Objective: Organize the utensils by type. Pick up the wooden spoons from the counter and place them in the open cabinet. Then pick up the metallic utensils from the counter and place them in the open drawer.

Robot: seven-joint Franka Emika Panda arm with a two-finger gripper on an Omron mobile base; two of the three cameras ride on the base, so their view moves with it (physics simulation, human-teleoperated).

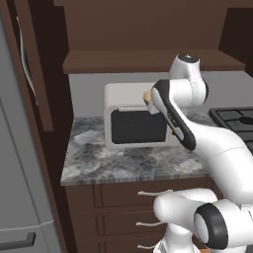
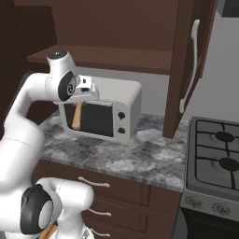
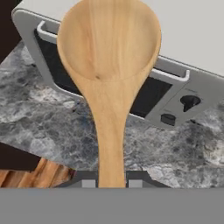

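The open cabinet sits above me, its brown shelf just over the white microwave; that's where this goes. Below runs the marbled counter, with the stovetop off to the side. My tool is nearly closed, pinching the handle of the big wooden spoon, whose long axis runs straight out from my fingers, bowl leading, in front of the microwave door. I reckon the shelf lies up and forward.
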